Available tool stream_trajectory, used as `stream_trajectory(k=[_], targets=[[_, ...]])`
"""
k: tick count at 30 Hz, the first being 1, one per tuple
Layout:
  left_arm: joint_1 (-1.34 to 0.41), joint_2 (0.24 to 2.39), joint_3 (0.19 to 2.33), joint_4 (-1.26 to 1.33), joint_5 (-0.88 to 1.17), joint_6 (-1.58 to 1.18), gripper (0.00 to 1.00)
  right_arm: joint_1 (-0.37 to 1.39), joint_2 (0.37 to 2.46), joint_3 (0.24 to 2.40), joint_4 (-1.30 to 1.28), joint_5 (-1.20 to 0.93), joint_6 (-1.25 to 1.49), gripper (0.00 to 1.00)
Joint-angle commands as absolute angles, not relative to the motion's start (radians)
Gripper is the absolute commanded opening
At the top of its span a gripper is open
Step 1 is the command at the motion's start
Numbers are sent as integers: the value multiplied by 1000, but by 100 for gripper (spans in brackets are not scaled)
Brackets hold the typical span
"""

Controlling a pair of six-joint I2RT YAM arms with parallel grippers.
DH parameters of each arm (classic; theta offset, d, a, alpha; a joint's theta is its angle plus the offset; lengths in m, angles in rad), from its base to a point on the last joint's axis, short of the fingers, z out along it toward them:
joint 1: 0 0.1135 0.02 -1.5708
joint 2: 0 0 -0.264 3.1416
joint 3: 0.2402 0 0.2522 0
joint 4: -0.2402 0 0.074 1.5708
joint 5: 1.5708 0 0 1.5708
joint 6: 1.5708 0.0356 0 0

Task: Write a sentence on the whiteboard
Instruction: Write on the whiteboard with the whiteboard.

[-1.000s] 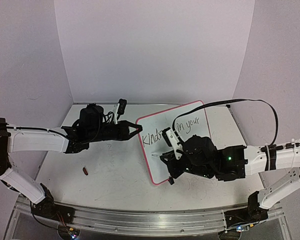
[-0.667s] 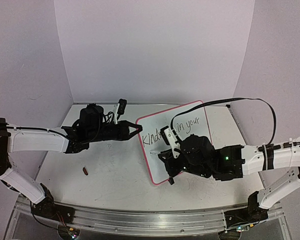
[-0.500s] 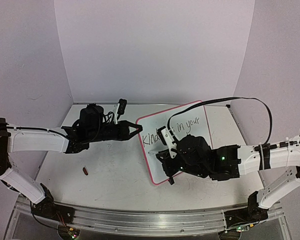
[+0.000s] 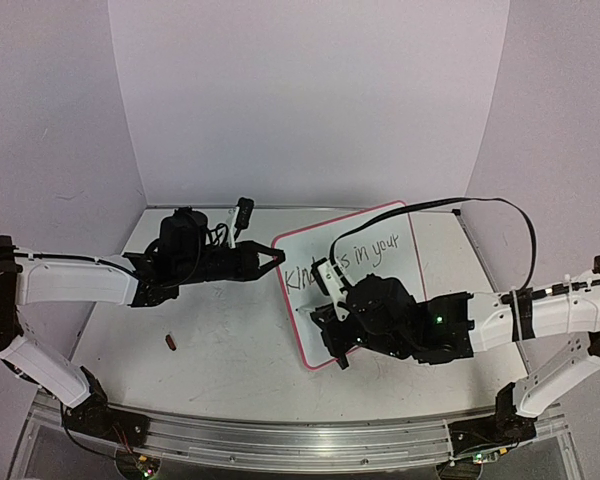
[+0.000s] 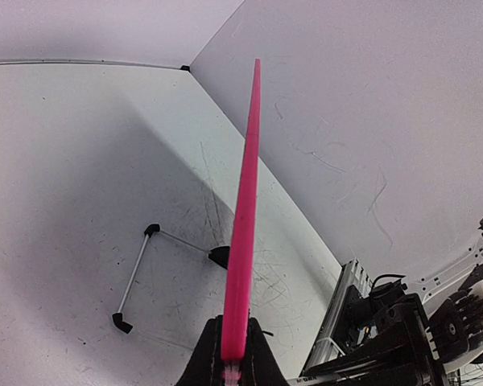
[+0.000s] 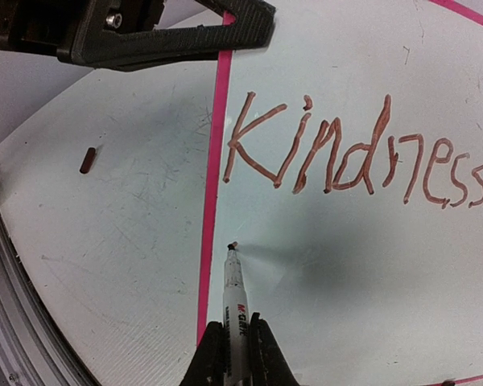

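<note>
Spreading under everything you see the scuffed white table (image 4: 210, 350), with the whiteboard (image 4: 392, 272) held up above it, right of its centre, in front of the right arm. The board sits skewed: its left pink rim runs from the near side away toward the back wall, and its lines of writing climb from that rim toward the far right corner. Your left gripper (image 4: 278, 257) reaches in level from the left and is clamped shut on that rim; the left wrist view shows the rim edge-on between the fingers (image 5: 253, 354), pointing straight away from the camera. Your right gripper (image 6: 232, 342) hangs over the board's near half, closed on a marker (image 6: 234, 296). The marker's long axis runs straight out from the fingers, tip aimed at the left rim and down at the board's face, just inside the pink line and below the "K". The sentence (image 6: 354, 157) so far reads "Kindness in your". A small brown piece (image 4: 171, 342) lies on the table, well left of the board.
</note>
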State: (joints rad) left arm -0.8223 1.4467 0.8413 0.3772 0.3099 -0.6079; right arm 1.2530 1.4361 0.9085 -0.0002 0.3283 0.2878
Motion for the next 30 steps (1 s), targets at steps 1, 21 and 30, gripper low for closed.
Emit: stream_trajectory(k=[1, 21, 30], targets=[[-839, 1474, 846, 367, 295, -617, 0, 1258, 1442, 904, 8, 342, 307, 0], [-842, 1479, 845, 367, 292, -615, 0, 1268, 1413, 823, 2, 269, 369, 0], [-842, 1486, 850, 367, 296, -615, 0, 1270, 1406, 830, 2, 300, 373, 0]])
